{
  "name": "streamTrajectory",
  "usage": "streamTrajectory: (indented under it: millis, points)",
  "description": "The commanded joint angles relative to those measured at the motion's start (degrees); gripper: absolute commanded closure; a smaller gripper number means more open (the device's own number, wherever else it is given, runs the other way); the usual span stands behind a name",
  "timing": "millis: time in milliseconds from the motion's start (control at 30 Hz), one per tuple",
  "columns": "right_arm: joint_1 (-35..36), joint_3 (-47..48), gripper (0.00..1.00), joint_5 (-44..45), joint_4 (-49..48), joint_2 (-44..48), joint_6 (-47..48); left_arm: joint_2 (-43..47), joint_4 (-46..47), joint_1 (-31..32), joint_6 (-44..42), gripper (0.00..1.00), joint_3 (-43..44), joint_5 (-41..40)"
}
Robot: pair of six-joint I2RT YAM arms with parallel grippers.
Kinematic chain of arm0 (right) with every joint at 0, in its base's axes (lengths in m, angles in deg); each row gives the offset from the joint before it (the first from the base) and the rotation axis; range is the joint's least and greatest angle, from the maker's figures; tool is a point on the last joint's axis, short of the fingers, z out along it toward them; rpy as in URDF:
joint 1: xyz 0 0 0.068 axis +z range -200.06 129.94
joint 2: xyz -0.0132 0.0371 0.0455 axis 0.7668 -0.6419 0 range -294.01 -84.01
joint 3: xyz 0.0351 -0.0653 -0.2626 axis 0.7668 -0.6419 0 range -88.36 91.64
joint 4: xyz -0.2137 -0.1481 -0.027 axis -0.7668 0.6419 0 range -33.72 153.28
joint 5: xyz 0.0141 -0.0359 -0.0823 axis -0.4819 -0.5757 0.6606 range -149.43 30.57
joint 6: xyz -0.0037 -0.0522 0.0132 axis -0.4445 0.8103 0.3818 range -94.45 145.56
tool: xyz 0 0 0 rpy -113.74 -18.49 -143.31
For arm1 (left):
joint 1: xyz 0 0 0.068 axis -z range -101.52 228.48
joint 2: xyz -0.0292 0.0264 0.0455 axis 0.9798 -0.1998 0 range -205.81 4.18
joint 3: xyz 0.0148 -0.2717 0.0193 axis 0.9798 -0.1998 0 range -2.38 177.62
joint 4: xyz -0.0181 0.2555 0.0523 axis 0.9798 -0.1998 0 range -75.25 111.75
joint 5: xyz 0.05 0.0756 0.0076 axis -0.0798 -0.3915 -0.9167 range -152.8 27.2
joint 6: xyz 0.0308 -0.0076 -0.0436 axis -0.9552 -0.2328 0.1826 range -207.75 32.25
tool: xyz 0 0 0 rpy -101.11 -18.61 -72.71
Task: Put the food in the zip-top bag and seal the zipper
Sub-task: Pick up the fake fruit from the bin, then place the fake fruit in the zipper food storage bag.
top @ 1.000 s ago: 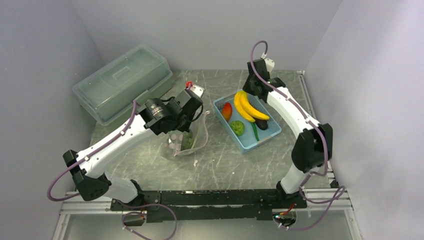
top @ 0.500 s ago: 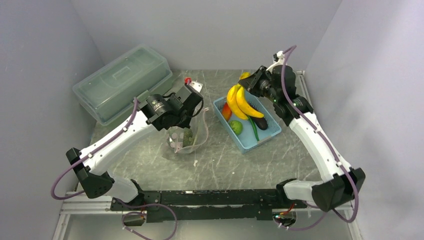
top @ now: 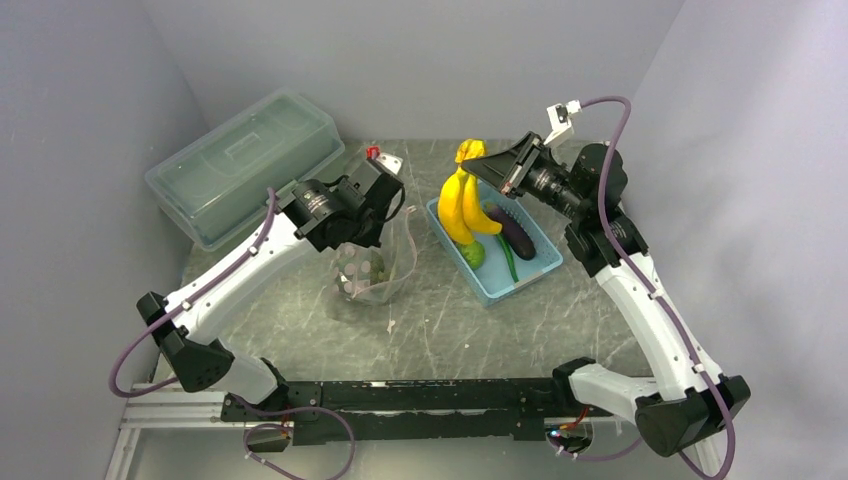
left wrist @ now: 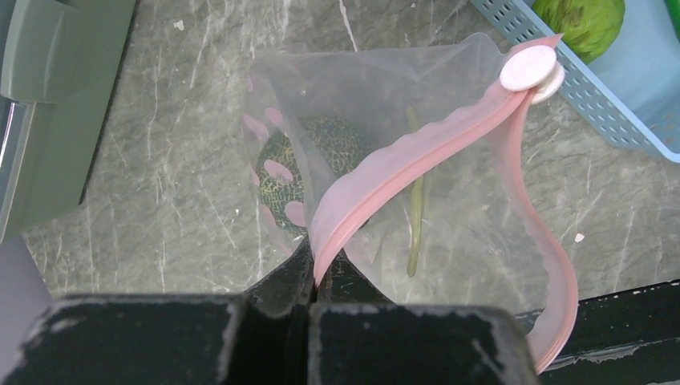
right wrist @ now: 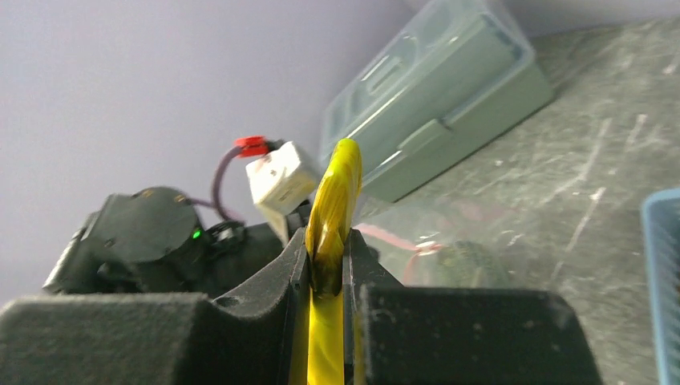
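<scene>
left pincer (left wrist: 313, 277) pinching the pink zipper (left wrist: 417, 164) | bag (left wrist: 473, 241) mouth gaping, green lump (left wrist: 301, 172) inside | right pincer (right wrist: 327, 249) clamped on bananas (right wrist: 335, 200) at the stem, bunch hanging over the blue basket (top: 530, 272)

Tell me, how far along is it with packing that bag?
Done: a dull-green lump sits inside the bag. In hand: the left gripper pinches the zipper, holding the mouth open, while the right gripper holds the bananas by their stem above the blue basket. Left: the bananas, plus the bright-green ball and dark purple piece lying there, must go in; then the zipper needs sealing.
</scene>
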Motion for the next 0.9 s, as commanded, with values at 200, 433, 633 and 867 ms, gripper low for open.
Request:
streamTrajectory:
  millis: [200, 433, 633, 867]
  points:
    - [-0.2, -0.7, 1.00, -18.8, -14.2, 1.0, -4.5, 1.5, 2.8, -1.1, -1.7, 1.00, 2.0, 3.6]
    - [-0.1, -5.1, 1.00, -28.5, -30.6, 1.0, -12.9, 2.8, 3.2, -1.3, -2.2, 1.00, 0.8, 5.0]
    - [2.4, -8.0, 1.00, -25.4, -43.8, -0.3, -23.2, 3.6, 3.6, -1.7, -1.8, 1.00, 0.4, 5.6]
    - [10.8, -12.8, 1.00, -12.9, -52.1, 0.2, -27.3, 3.6, 4.1, -2.7, -0.9, 1.00, 0.1, 6.6]
